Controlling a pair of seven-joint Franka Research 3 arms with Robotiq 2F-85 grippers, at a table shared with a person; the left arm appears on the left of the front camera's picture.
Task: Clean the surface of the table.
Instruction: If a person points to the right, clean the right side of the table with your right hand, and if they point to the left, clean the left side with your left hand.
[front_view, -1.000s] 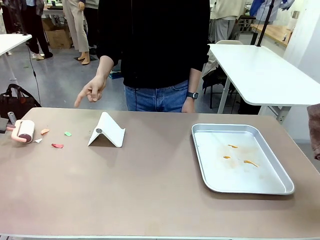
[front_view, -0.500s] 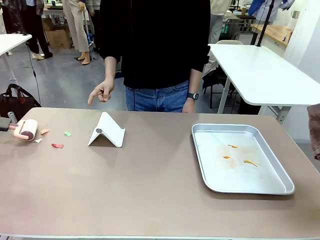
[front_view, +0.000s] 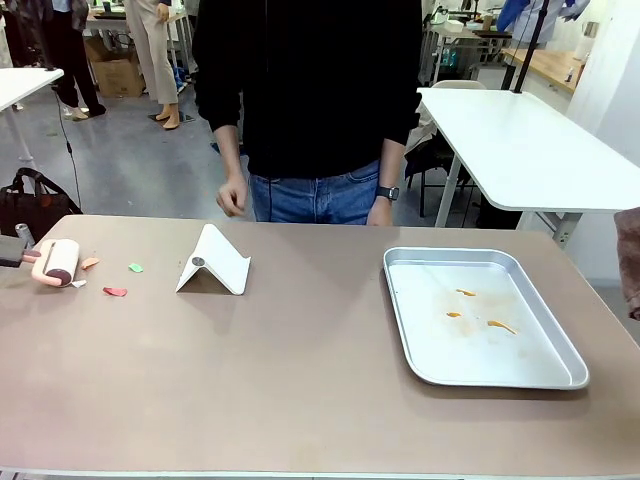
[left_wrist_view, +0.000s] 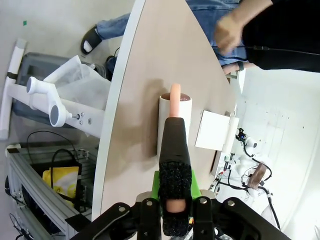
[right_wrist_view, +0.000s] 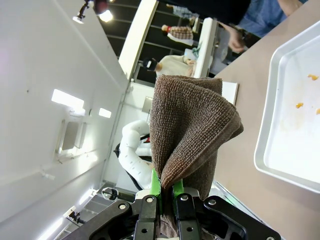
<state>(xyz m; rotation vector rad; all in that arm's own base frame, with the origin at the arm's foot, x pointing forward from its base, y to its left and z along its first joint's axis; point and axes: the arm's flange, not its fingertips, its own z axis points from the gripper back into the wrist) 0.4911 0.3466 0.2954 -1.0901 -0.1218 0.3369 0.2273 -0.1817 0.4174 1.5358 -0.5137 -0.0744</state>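
Note:
The taupe-brown table (front_view: 300, 380) carries small paper scraps at its far left: orange (front_view: 90, 263), green (front_view: 135, 267), white (front_view: 77, 282) and red (front_view: 114, 292). Just left of them a pink lint roller (front_view: 55, 262) rests on the top. My left gripper (left_wrist_view: 175, 187) is shut on the roller's black handle (left_wrist_view: 174, 145), with the roller head (left_wrist_view: 175, 112) lying on the table ahead of it. My right gripper (right_wrist_view: 166, 192) is shut on a folded brown cloth (right_wrist_view: 192, 135), held off the table's right end; the cloth's edge (front_view: 630, 260) shows there.
A white folded stand (front_view: 213, 262) sits right of the scraps. A shiny metal tray (front_view: 400, 300) with orange crumbs (front_view: 478, 310) lies on the right half. A person stands at the far edge, one hand (front_view: 233, 197) hanging in front of the body.
The person's pointing hand has drawn back to the body. The lint roller has shifted slightly toward the scraps.

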